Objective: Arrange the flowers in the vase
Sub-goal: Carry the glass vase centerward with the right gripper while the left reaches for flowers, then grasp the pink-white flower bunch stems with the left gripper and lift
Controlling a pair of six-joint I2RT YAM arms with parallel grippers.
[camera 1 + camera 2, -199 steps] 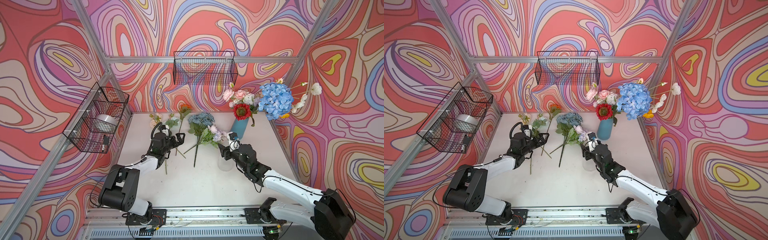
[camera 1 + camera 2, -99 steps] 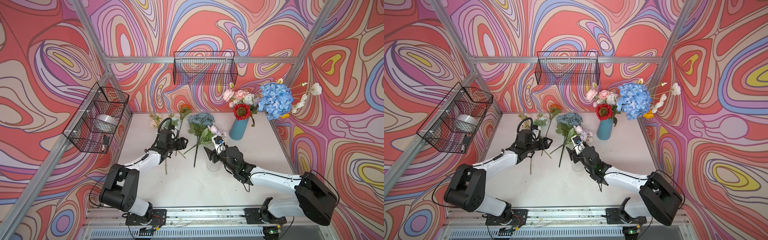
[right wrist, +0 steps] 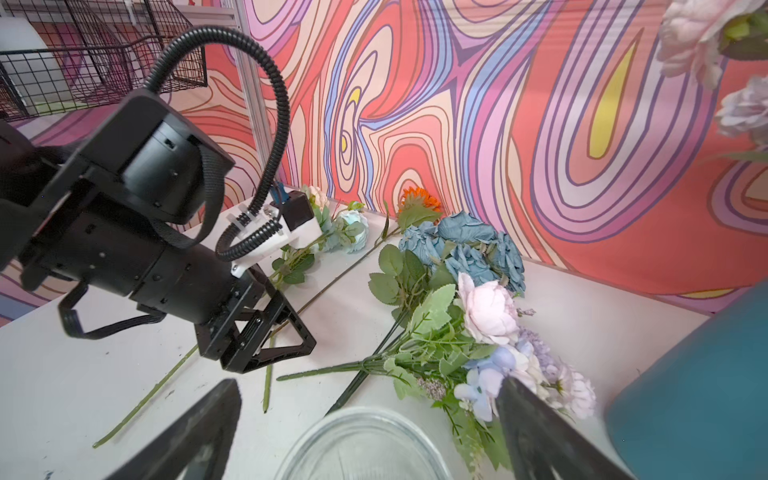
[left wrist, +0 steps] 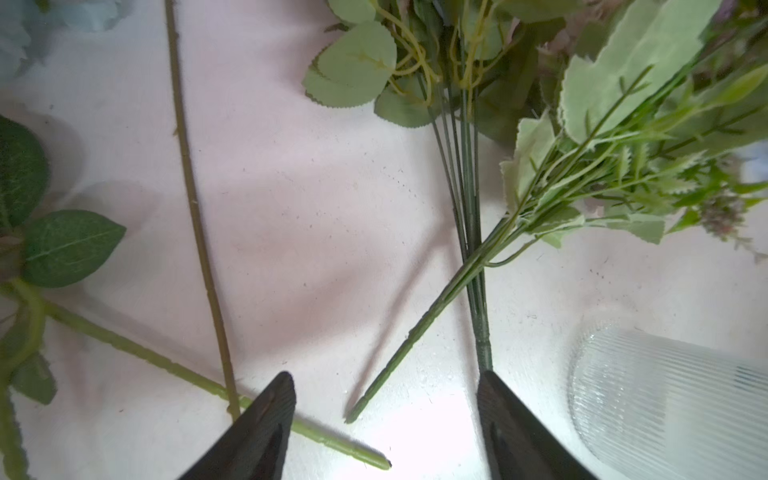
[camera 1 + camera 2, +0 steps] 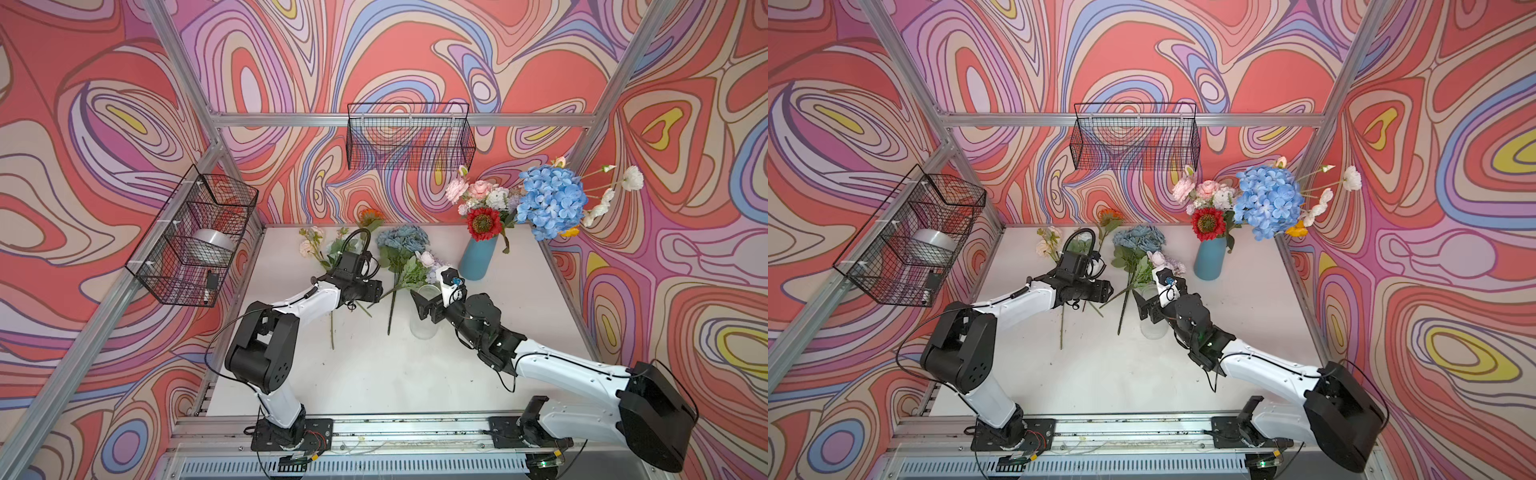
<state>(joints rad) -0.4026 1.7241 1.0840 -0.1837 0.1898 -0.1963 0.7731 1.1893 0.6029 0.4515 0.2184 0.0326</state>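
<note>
White table (image 5: 374, 382) holds glass vase (image 5: 424, 326), blue vase (image 5: 478, 259) with flowers (image 5: 550, 201) (both jaws parted).

Teal vase (image 5: 477, 262), blue hydrangea (image 5: 550, 203), red sunflower (image 5: 482, 222), ribbed clear vase (image 5: 423, 324), white table (image 5: 374, 374), swirl-patterned red-pink walls (image 5: 415, 54)

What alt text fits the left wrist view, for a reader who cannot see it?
Two black fingers stand open and empty above a white table, where loose green stems lie and two leafy bunches cross. A ribbed clear glass vase is close by.
</note>
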